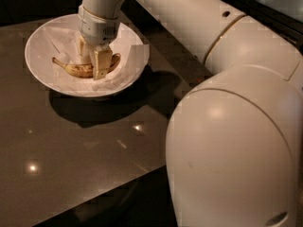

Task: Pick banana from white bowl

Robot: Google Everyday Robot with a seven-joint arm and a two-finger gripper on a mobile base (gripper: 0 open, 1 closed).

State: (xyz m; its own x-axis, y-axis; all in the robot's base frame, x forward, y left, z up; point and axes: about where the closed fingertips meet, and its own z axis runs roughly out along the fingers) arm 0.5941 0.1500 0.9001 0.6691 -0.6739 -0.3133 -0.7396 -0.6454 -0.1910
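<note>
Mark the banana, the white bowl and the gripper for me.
banana [75,70]: camera view, speckled body left of the gripper.
white bowl [37,56]: camera view, bare left inner wall.
gripper [92,69]: camera view, lower end, inside the bowl at the banana.

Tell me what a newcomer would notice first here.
The bulky white arm housing fills the lower right foreground, its arm reaching to the upper left. There the gripper is down inside the white bowl, holding the speckled banana lifted off the crumpled paper. The bowl stands on a dark glossy table that shows small light reflections.
</note>
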